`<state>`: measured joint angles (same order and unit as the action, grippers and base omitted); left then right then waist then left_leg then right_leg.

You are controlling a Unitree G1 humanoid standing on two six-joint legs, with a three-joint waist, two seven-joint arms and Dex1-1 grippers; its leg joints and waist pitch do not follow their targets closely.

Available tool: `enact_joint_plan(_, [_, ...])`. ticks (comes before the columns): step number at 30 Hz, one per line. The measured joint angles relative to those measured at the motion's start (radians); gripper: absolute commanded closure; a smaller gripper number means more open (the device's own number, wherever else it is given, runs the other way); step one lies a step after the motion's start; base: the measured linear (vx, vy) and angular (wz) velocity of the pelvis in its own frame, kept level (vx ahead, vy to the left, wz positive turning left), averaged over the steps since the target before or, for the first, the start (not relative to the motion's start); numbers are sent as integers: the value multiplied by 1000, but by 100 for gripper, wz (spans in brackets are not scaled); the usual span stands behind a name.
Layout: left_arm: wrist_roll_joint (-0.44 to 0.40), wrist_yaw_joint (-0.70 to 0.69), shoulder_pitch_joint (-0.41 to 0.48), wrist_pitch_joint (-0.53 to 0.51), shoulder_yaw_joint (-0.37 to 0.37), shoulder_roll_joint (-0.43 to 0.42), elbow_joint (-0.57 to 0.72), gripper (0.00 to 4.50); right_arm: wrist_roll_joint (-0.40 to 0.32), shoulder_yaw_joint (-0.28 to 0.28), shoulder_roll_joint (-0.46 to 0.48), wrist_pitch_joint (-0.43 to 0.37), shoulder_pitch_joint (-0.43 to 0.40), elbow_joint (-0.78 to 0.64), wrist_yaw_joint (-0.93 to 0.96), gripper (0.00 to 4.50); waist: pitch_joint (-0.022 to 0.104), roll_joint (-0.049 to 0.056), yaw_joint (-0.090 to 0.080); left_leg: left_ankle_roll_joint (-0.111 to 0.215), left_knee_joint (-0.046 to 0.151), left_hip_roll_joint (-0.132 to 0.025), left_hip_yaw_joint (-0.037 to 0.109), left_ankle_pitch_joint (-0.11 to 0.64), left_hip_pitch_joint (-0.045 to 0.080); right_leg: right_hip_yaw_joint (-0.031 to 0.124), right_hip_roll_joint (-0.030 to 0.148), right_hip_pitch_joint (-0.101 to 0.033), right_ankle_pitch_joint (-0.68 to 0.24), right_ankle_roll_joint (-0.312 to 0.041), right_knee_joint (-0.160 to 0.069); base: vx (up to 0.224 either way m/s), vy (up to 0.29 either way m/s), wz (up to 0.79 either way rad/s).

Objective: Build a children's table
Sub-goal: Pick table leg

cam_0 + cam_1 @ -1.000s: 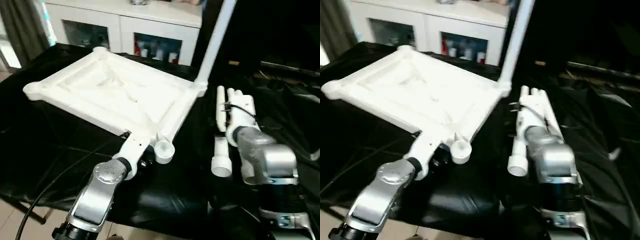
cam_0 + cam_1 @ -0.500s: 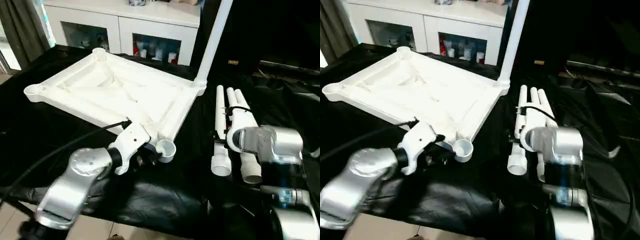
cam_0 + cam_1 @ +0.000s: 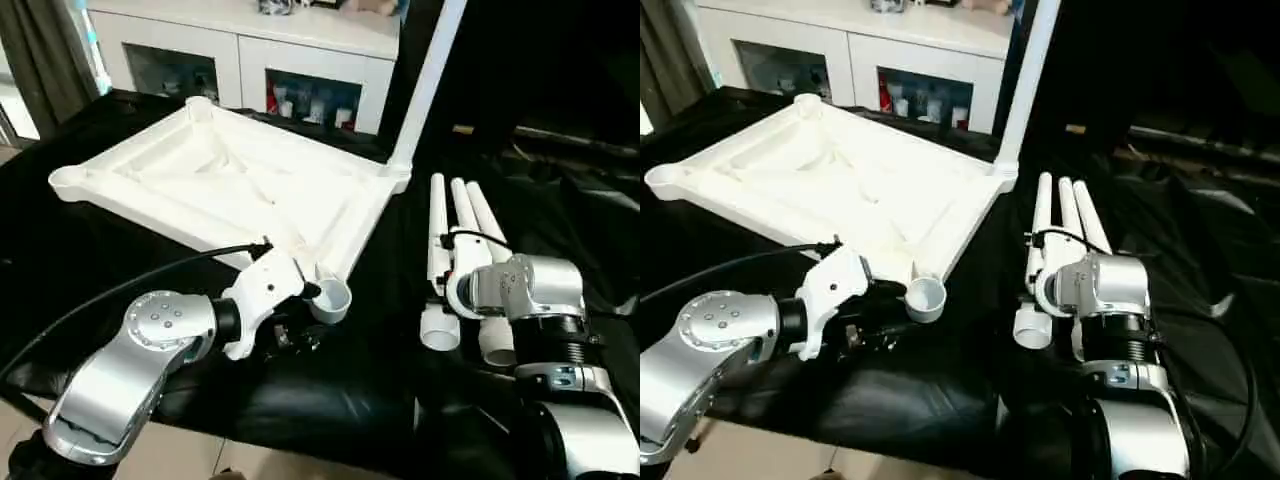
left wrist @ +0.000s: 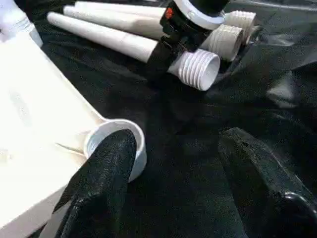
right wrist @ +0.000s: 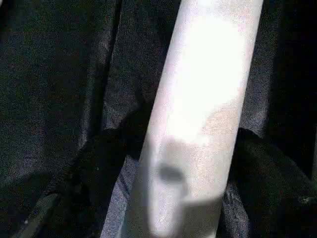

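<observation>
Top: the top (image 3: 230, 185) lay upside down on the desk (image 3: 330, 390), one leg (image 3: 425, 85) already standing in it.
Left end effector (image 4: 173, 163): open, beside the near socket (image 3: 330, 297).
Right end effector (image 5: 188, 163): fingers around a loose leg (image 5: 198, 109), right of the top; grip it tight before lifting.

A white glass-door cabinet (image 3: 250, 60) stands behind the black-draped work table (image 3: 330, 400).

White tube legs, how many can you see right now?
4. One long white tube leg stands upright in the far right corner socket of the white ribbed plastic tabletop. Three lie side by side on the black cloth beside it, under the right arm.
</observation>
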<state>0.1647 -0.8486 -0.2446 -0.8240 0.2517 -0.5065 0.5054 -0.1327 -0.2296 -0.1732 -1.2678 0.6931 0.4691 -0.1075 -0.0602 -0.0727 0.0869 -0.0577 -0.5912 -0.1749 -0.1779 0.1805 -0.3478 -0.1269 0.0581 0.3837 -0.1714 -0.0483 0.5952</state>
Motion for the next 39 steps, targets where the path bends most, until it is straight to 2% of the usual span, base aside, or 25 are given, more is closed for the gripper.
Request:
enact_joint_plan(6, [4, 53, -18, -61, -14, 11, -27, 88, 0, -8, -1, 20, 20, 45, 8, 171, 1, -1, 0, 0, -1, 0, 0, 0, 0, 1, 0, 0, 0, 0, 1, 0, 0, 0])
enact_joint_plan(7, [-6, 69, -27, -61, -14, 15, -42, 67, 0, -10, -2, 26, 20, 49, 10, 184, 1, -1, 0, 0, -1, 0, 0, 0, 0, 1, 0, 0, 0, 0, 1, 0, 0, 0])
enact_joint_plan(10, [-24, 117, -39, -24, -33, 47, -74, 53, -2, -20, -2, 36, 20, 54, 13, 207, 1, -2, 0, 0, -1, 0, 0, 0, -1, 1, 0, 0, 0, 0, 0, 0, 0, 0])
enact_joint_plan(13, [-23, 157, -56, -20, -61, 80, -103, 19, -5, -38, 1, 39, 20, 54, 25, 231, 1, -2, 0, 0, -1, 0, 0, 0, -1, 1, 0, 0, 0, 0, 1, 0, 0, 0])
enact_joint_plan(17, [-36, 180, -63, 47, -59, 77, -119, 0, -15, -60, 7, 42, 20, 52, 44, 258, 0, -2, 1, 0, 0, 0, 0, 0, -1, 1, 0, 0, 0, 0, 1, 0, 0, 0])
enact_joint_plan(20, [-29, 183, -80, 17, -60, 90, -150, 0, -15, -92, 27, 71, 10, 16, 74, 259, -1, 18, 2, 1, -1, 1, 1, 1, -1, 1, 0, 0, 1, 1, -1, 0, 0, 0])
enact_joint_plan(21, [-10, 180, -100, -11, -68, 110, -180, 0, -18, -118, 44, 84, 2, -13, 92, 260, -1, 27, 3, 1, -1, 2, 1, 1, -1, 3, 0, 0, 1, 2, -1, 0, 0, 0])
enact_joint_plan(25, [38, 210, -171, -63, -113, 199, -256, 0, -30, -154, 73, 108, -32, -84, 123, 262, -1, 35, 12, 0, -1, 2, 2, 0, -1, 3, 0, 0, 1, 2, 1, 0, 0, 0])
enact_joint_plan(26, [56, 226, -192, -75, -140, 229, -281, 0, -35, -164, 84, 133, -46, -108, 126, 262, -2, 38, 12, 0, -1, 2, 2, 0, -2, 3, 0, 0, 1, 2, 1, 0, 0, 0])
enact_joint_plan(28, [114, 268, -262, -119, -236, 308, -353, 0, -71, -200, 126, 264, -95, -184, 122, 262, -3, 44, 15, 0, -2, 2, 1, 0, -3, 3, 0, 0, 1, 2, 0, 0, 0, 0])
enact_joint_plan(30, [156, 293, -311, -141, -290, 356, -384, 0, -95, -205, 151, 413, -136, -262, 101, 262, -4, 50, 16, 2, -2, 2, 1, 1, -4, 3, 0, 1, 1, 2, -1, 0, 0, 0])
enact_joint_plan(31, [172, 296, -322, -151, -302, 369, -389, 0, -98, -205, 151, 451, -142, -286, 98, 262, -4, 51, 16, 3, -1, 2, 1, 1, -4, 3, 0, 1, 1, 2, -1, 0, 0, 0])
enact_joint_plan(33, [212, 296, -348, -176, -328, 407, -419, 0, -110, -222, 152, 503, -157, -374, 84, 262, -4, 51, 21, 3, 1, 2, 1, 2, -5, 3, 0, 3, 0, 3, -1, 0, 0, 0])
enact_joint_plan(36, [257, 296, -398, -203, -355, 456, -470, 0, -176, -230, 173, 518, -208, -519, -5, 262, -4, 51, 28, 5, 3, 2, 1, 3, -6, 3, 0, 4, -3, 3, -1, 0, 0, 0])
enact_joint_plan(37, [276, 296, -426, -213, -359, 482, -497, 0, -196, -218, 166, 518, -238, -561, -46, 262, -4, 51, 29, 6, 3, 2, 1, 3, -7, 3, 0, 4, -3, 3, -1, 0, 0, 0])
enact_joint_plan(39, [299, 297, -474, -222, -378, 507, -529, 0, -235, -154, 155, 518, -303, -632, -142, 262, -4, 51, 30, 7, 3, 2, 1, 4, -8, 3, 0, 4, -4, 4, -2, 0, 0, 0])
